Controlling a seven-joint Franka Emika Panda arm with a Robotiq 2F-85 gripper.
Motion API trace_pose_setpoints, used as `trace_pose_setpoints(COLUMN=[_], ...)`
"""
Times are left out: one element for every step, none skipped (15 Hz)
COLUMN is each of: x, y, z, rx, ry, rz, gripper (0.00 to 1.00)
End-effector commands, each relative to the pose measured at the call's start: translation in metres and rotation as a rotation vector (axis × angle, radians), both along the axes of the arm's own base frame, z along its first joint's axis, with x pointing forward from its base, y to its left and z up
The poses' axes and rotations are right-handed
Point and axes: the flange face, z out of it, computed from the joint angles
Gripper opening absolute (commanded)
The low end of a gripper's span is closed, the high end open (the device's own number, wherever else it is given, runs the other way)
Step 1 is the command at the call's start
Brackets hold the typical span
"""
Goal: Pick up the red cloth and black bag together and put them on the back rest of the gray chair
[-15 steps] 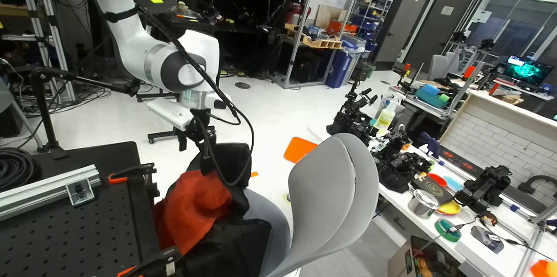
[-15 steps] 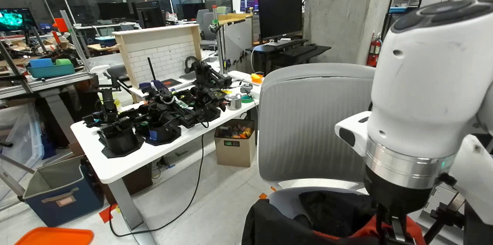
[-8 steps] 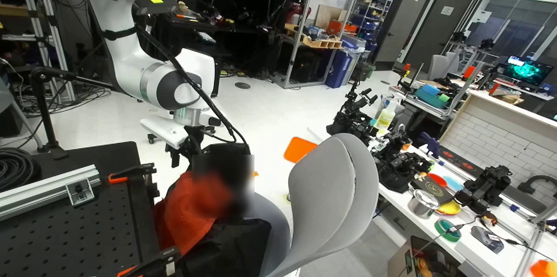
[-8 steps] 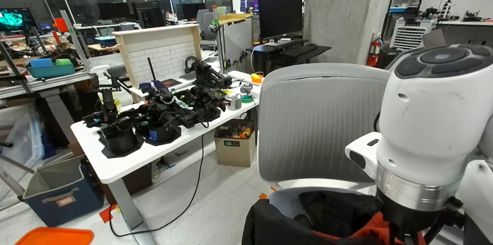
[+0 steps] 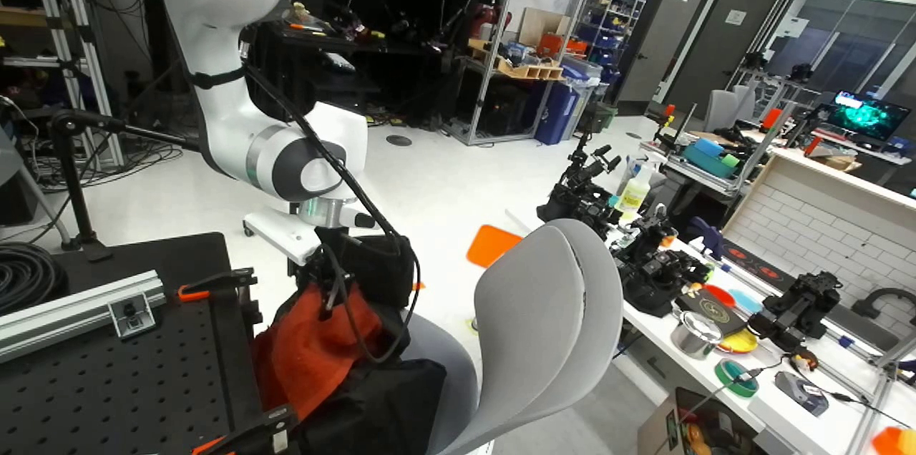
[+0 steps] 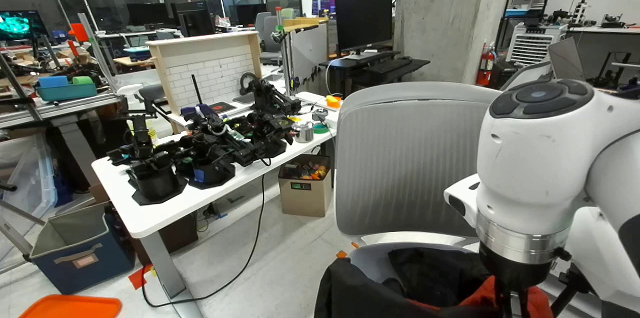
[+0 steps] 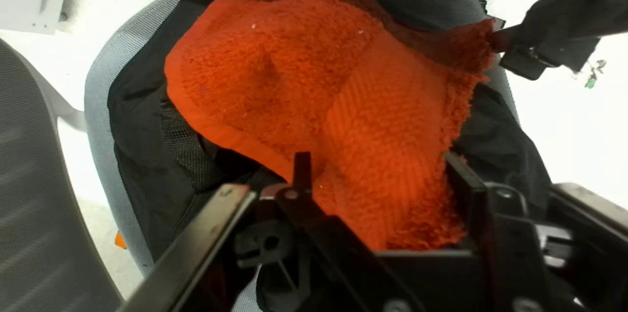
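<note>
Spread wide at fingers [image 7: 302, 169], pinching nothing. Facing red cloth [image 7: 333, 96] below and between them, stretching on ahead in wrist view, draped over black bag [image 7: 142, 169]. Probably needs to go lower to catch both.

Robotics lab; robot arm [image 6: 532, 168], workbench [image 6: 197, 198], monitor [image 6: 363, 18]

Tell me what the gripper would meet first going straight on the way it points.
Most likely the red cloth, lying over the black bag: the wrist view shows it ahead of the open gripper. Depth is unclear, so the two may already touch.
</note>
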Motion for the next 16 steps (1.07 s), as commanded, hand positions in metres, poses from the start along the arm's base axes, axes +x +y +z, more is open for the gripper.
trace_pose_setpoints(x=[0.011,0.013,0.014,0.015,0.017,0.018,0.02,0.022,0.025,0.028,0.031,0.036,0.041,0.047,0.054,0.062], y=[-0.001,0.0,0.001,0.002,0.003,0.004,0.006,0.008,0.009,0.01,0.011,0.011,0.01,0.008,0.007,0.003], z=[-0.008,-0.009,-0.009,-0.009,-0.008,-0.007,-0.005,-0.002,0.001,0.006,0.011,0.018,0.025,0.035,0.044,0.057], rx=[-0.009,-0.01,-0.01,-0.01,-0.01,-0.011,-0.014,-0.017,-0.018,-0.018,-0.016,-0.014,-0.012,-0.009,-0.008,-0.007], ry=[-0.01,-0.011,-0.011,-0.012,-0.014,-0.015,-0.018,-0.023,-0.027,-0.036,-0.045,-0.058,-0.07,-0.084,-0.099,-0.118], rz=[-0.006,-0.005,-0.004,-0.003,-0.002,0.001,0.003,0.006,0.01,0.011,0.013,0.012,0.01,0.006,0.002,-0.006], gripper=[0.35,0.27,0.2,0.14,0.05,0.01,0.0,0.0,0.0,0.01,0.01,0.01,0.01,0.01,0.01,0.01])
